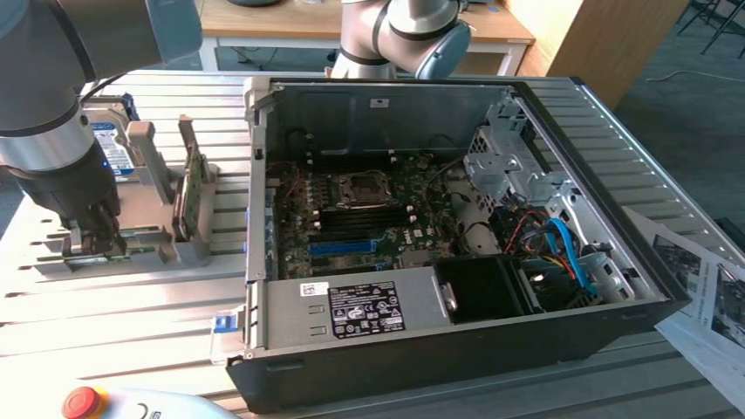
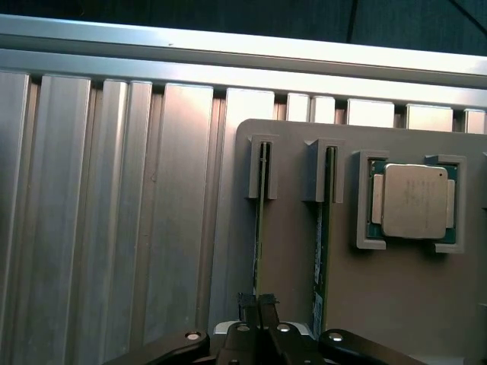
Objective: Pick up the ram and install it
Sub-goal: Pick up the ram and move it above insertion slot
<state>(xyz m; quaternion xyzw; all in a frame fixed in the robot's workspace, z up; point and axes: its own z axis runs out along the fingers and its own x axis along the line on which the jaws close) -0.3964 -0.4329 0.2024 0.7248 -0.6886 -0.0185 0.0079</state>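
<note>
The ram (image 2: 260, 228) is a thin green stick seen edge-on, standing in a slot of the grey holder (image 2: 380, 304). My gripper (image 2: 257, 308) is shut on it, the two dark fingers pressed against its upper edge. In the exterior view the gripper (image 1: 93, 243) is down at the low front part of the grey holder (image 1: 174, 253), at the view's left, well apart from the open computer case (image 1: 466, 349). The blue motherboard slots (image 1: 349, 247) lie inside the case, behind the power supply.
A second green stick (image 2: 323, 251) stands in the neighbouring slot, and a silver processor (image 2: 413, 201) rests in a pocket beside it. A hard drive (image 1: 105, 144) and a board on edge (image 1: 192, 196) stand in the holder. A red button (image 1: 82, 400) and papers (image 1: 710, 297) lie nearby.
</note>
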